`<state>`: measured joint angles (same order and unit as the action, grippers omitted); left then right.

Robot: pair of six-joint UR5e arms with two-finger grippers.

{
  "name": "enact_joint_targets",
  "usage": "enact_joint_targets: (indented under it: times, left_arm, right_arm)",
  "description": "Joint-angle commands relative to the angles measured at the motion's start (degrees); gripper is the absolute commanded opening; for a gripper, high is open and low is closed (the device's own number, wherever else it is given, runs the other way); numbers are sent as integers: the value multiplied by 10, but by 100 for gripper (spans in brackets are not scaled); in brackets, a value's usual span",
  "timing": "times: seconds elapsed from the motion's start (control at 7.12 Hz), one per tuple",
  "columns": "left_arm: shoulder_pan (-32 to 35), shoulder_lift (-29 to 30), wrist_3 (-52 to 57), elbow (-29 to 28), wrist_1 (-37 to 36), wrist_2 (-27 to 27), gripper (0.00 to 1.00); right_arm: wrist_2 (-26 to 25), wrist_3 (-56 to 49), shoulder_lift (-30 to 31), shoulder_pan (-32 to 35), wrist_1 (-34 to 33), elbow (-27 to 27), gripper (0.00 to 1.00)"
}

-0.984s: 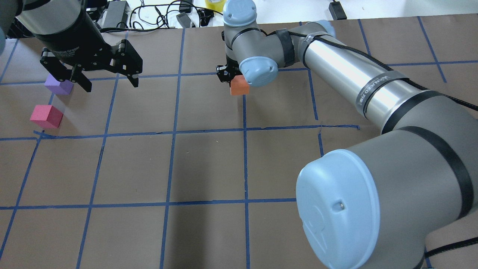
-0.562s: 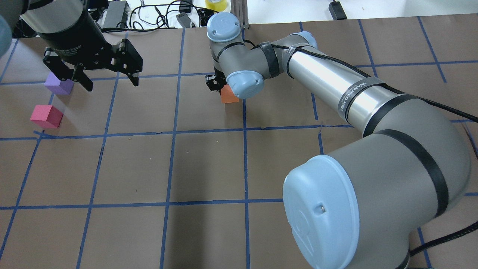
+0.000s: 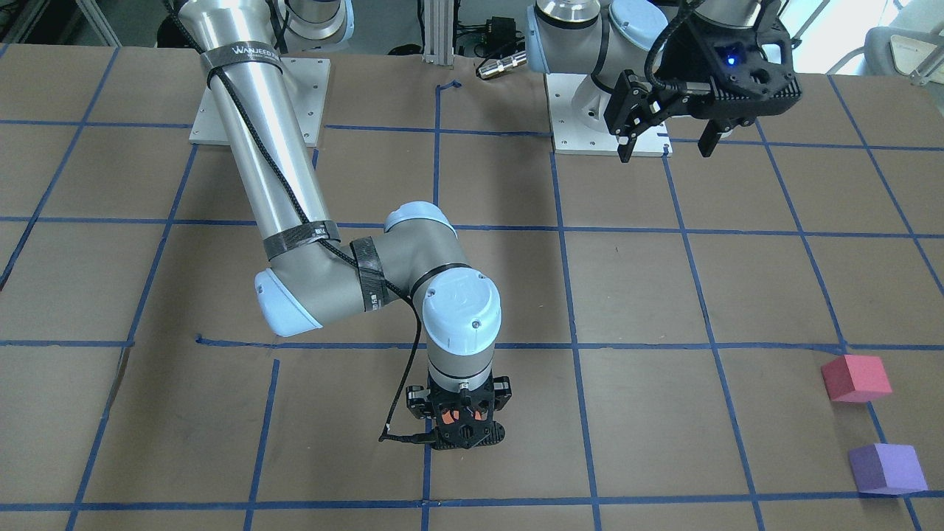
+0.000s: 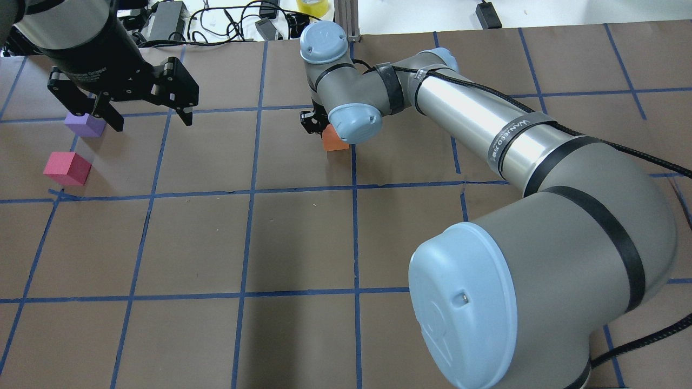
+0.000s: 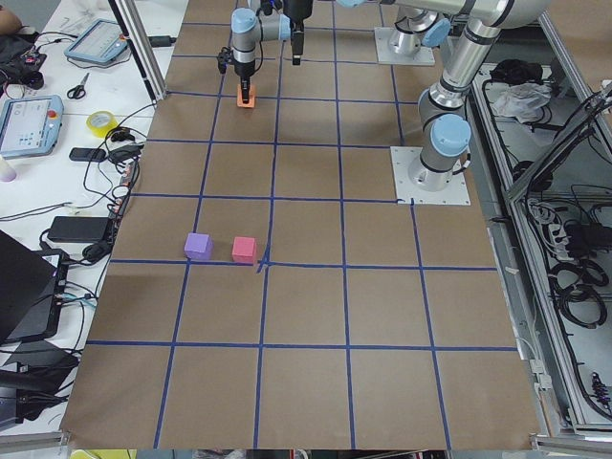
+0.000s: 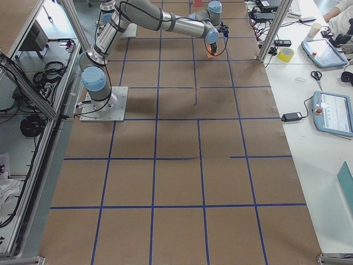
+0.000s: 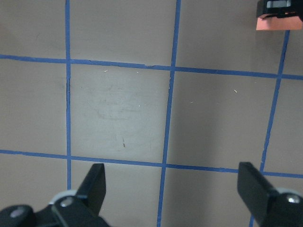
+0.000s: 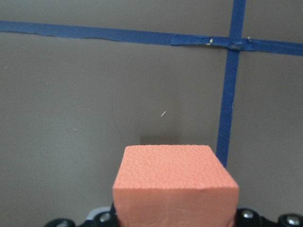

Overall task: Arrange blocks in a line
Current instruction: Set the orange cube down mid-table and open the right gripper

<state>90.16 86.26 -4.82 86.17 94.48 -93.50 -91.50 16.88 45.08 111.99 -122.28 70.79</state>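
Three blocks in all. The orange block (image 8: pixel 175 182) sits clamped in the right gripper (image 3: pixel 459 431), low over the brown bench (image 4: pixel 297 243) beside a blue tape line (image 8: pixel 227 113); whether it touches the bench cannot be told. The right wrist view shows its grainy face. The overhead view half hides it behind the wrist, and the front-facing view shows only slivers.

The red-pink block (image 4: pixel 67 168) and the purple block (image 4: pixel 84 124) lie well apart from the orange block, near each other. The left gripper (image 4: pixel 153 123) hangs wide and empty high above the bench.

A band (image 3: pixel 240 50) on the right arm reads "WANJEED".
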Motion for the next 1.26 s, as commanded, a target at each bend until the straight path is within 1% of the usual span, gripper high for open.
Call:
enact_joint_targets:
  times: [0.0, 0.14, 0.28, 0.42, 0.56, 0.7, 0.84, 1.12]
  left_arm:
    - [0, -8, 17, 0, 0, -5, 100]
    - [-1, -17, 17, 0, 5, -5, 100]
    - [0, -16, 18, 1, 5, -5, 100]
    - [0, -13, 17, 1, 4, -4, 100]
    - [1, -21, 17, 0, 18, -4, 100]
    - [1, -26, 17, 0, 27, -4, 100]
    - [1, -27, 17, 0, 27, -4, 100]
    - [0, -27, 17, 0, 27, -3, 100]
  right_arm:
    - [-1, 2, -3, -5, 0, 1, 16]
    - [-1, 1, -3, -5, 0, 1, 18]
    - [-1, 4, -3, -5, 0, 3, 24]
    - [-1, 8, -3, -5, 0, 3, 34]
    - [-1, 10, -4, -5, 0, 4, 47]
    - [-2, 10, -5, -5, -1, 5, 89]
    - [-3, 10, -5, -5, -1, 5, 100]
    - [4, 8, 16, -11, 8, -5, 100]
